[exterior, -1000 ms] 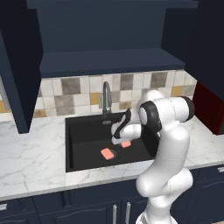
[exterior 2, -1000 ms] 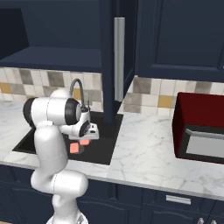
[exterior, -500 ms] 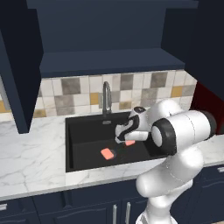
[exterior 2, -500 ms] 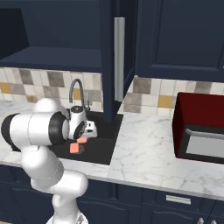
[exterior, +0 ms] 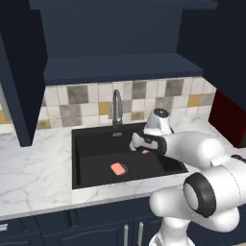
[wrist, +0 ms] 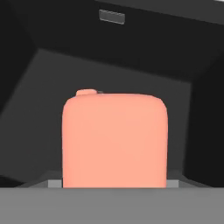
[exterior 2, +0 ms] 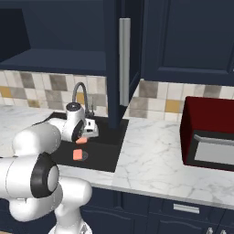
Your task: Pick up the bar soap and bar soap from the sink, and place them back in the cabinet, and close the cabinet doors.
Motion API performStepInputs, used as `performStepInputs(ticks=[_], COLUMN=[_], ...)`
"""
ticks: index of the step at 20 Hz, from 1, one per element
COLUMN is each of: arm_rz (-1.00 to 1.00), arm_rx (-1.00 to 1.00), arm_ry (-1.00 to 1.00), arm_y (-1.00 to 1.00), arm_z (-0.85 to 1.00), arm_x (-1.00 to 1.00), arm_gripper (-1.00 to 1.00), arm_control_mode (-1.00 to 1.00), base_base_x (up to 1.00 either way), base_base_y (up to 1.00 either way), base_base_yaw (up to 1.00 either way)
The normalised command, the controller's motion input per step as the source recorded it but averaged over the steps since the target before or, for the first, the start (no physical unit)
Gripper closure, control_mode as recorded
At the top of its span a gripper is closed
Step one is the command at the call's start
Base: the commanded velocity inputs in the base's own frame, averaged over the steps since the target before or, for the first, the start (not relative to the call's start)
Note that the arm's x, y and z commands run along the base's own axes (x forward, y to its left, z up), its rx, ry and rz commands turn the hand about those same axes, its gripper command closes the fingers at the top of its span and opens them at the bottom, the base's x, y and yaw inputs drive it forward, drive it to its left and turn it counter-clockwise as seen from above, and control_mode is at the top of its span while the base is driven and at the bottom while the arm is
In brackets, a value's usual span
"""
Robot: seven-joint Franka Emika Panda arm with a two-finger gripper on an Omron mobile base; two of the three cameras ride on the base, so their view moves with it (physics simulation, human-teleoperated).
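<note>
My gripper [exterior: 140,143] [exterior 2: 89,132] hangs inside the black sink [exterior: 91,166] [exterior 2: 109,155], shut on one salmon-pink bar soap [exterior: 145,151] [exterior 2: 81,140] [wrist: 114,140], which looms large in the hand view and hides the fingertips. The other bar soap [exterior: 117,168] [exterior 2: 77,155] [wrist: 86,92] lies flat on the basin floor beside the drain. Above, the navy cabinet stands open, its shelf [exterior: 120,67] bare. One cabinet door [exterior: 19,72] hangs open at the left, the other [exterior: 226,48] [exterior 2: 114,68] at the right, its silver handle [exterior 2: 124,61] facing out.
A curved grey faucet [exterior: 116,105] [exterior 2: 81,91] rises behind the basin, close to my hand. A dark red microwave [exterior 2: 210,132] [exterior: 230,117] stands on the marble counter [exterior 2: 151,155] to the right. The open right door overhangs the sink's right edge.
The arm's elbow has swung down and toward the cameras. The gripper with the soap has stayed over the right side of the basin, shifting only slightly.
</note>
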Motion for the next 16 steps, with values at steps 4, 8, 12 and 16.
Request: performStepInputs(ticks=[4,8,12,16], arm_rz=[-0.06,-0.07,-0.07,-0.04], arm_rx=[0.00,0.00,0.00,0.00], arm_ry=[0.00,0.00,0.00,0.00], arm_y=[0.00,0.00,0.00,-0.01], arm_z=[0.86,0.79,0.71,0.69], arm_x=[-0.26,-0.27,-0.27,-0.18], arm_gripper=[1.00,1.00,1.00,1.00], arm_control_mode=[-1.00,-1.00,-1.00,-1.00], base_base_x=[0.00,0.00,0.00,0.00], base_base_y=[0.00,0.00,0.00,0.00], base_base_yaw=[0.00,0.00,0.00,0.00])
